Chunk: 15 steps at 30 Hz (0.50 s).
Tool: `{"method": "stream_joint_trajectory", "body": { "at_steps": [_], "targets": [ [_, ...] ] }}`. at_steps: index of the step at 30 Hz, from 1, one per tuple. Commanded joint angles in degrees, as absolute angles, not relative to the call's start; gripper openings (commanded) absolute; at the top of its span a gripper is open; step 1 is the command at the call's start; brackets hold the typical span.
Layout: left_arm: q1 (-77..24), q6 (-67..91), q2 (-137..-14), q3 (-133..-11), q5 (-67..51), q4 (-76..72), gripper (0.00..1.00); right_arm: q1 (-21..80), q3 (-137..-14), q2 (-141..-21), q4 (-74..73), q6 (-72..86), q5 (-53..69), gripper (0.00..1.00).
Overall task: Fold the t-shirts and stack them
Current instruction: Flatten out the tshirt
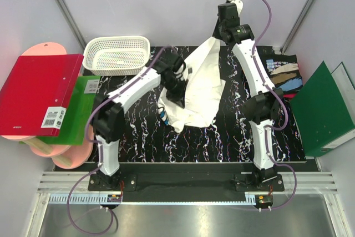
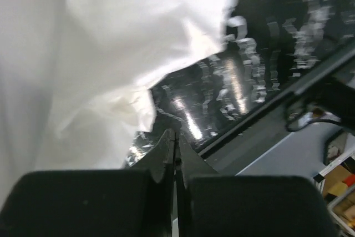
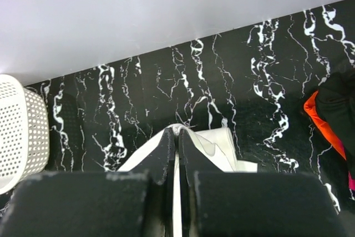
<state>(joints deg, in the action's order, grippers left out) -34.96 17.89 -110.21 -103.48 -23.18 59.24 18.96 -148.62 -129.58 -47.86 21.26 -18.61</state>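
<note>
We see the white t-shirt in the middle of the black marbled table, stretched from a raised corner down to a bunched heap on the tabletop. The right gripper is lifted near the far edge of the table and holds that raised corner. In the right wrist view its 2 fingers are pressed together with a strip of white cloth pinched between them and hanging below.

The left gripper sits low over the left part of the shirt. In the left wrist view its jaws are closed tight at the tips, with white fabric filling the area just left of and beyond them. We cannot tell whether any cloth is caught between them.

A black t-shirt with a blue, tan and white print lies at the far right of the table. From the right wrist we also see a red-orange piece of cloth beside dark fabric there. A white lattice basket stands at the far left corner
</note>
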Motion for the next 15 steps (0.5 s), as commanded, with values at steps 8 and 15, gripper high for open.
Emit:
{"method": "stream_joint_trajectory", "body": {
  "at_steps": [8, 15],
  "targets": [
    [-26.55, 22.93, -113.39, -90.53, -8.72, 63.54, 0.00, 15.30, -151.26, -128.32, -45.53, 20.13, -26.19, 0.00],
    [-18.73, 23.56, -113.63, -95.96, 1.65, 65.21, 0.00, 13.36, -143.72, -122.88, -45.62, 18.55, -27.86, 0.00]
  ]
}}
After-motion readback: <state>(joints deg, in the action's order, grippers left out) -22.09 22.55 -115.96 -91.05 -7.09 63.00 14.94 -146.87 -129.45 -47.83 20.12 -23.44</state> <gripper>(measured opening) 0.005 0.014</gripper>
